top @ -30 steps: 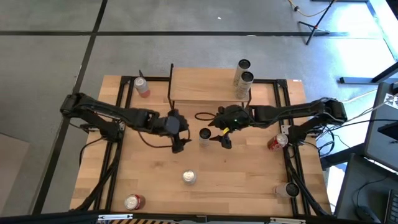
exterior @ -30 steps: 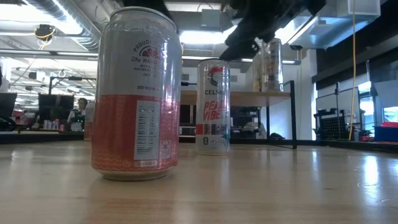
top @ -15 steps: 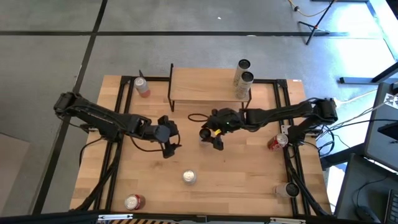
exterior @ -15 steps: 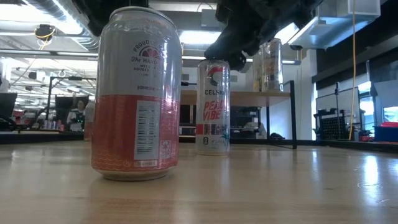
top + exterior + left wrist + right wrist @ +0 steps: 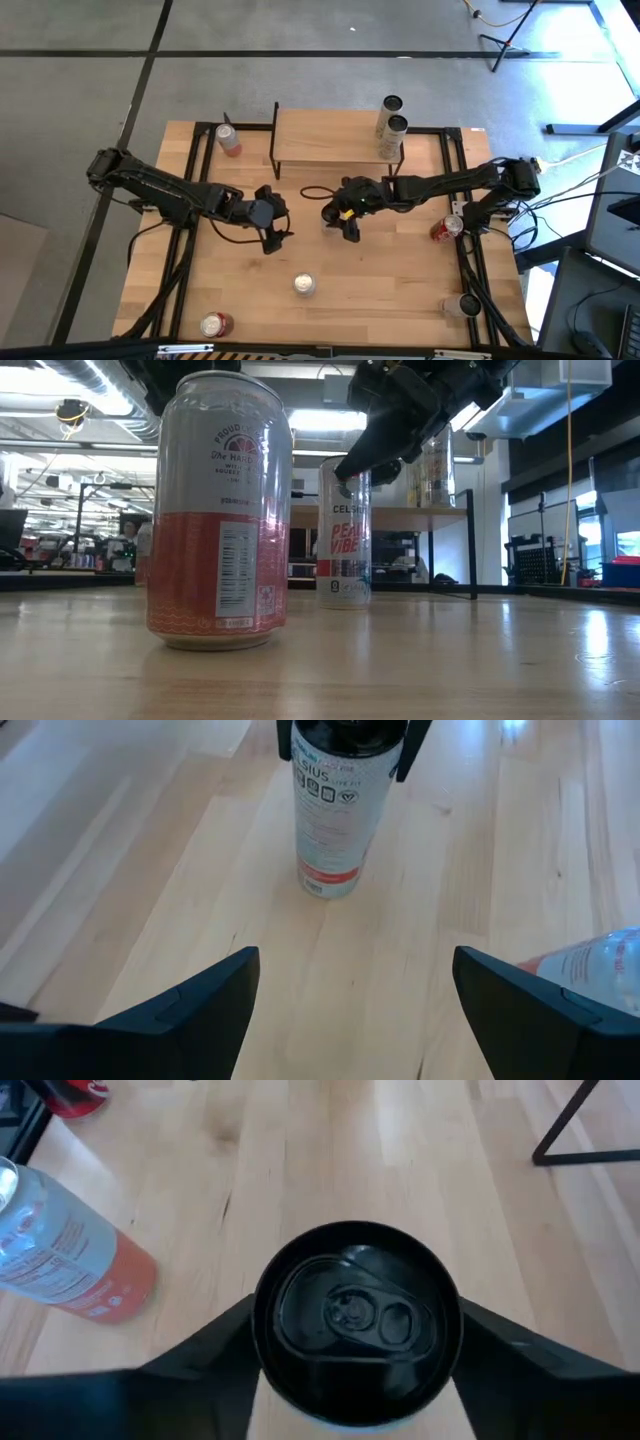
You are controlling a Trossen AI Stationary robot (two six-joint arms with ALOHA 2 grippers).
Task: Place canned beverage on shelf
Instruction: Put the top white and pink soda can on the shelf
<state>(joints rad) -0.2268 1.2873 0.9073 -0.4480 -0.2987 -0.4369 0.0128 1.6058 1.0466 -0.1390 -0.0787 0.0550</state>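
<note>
A slim white can [image 5: 343, 535] with a black top [image 5: 355, 1310] stands upright on the table, in front of the shelf [image 5: 330, 135]. My right gripper [image 5: 338, 218] has come over the can from the table's right and is shut on its upper part. My left gripper [image 5: 272, 238] hangs open a little to the left of the can, holding nothing. In the left wrist view its fingers [image 5: 215, 995] frame bare table, with the can [image 5: 335, 820] ahead of them. Two tall cans [image 5: 393, 118] stand on the shelf's right end. My right gripper has the slim can between its two fingers, just below the rim [image 5: 266, 1335], one finger [image 5: 200, 1350] on each side. The fingers come slanting down from the table's right. The can stays upright with its base on the table.
An orange-and-white can [image 5: 303, 285] stands nearer the front edge, large in the low view [image 5: 220, 510]. More cans stand at the far left [image 5: 228, 140], near left [image 5: 215, 325], right [image 5: 445, 230] and near right [image 5: 465, 305]. A black cable loop [image 5: 318, 188] hangs from my right arm.
My right gripper has sunk and gone a little toward the table's left, coming down around the slim can's top. My left gripper has drawn back toward the table's left and near edge, away from the can, then kept still. The can has not moved.
</note>
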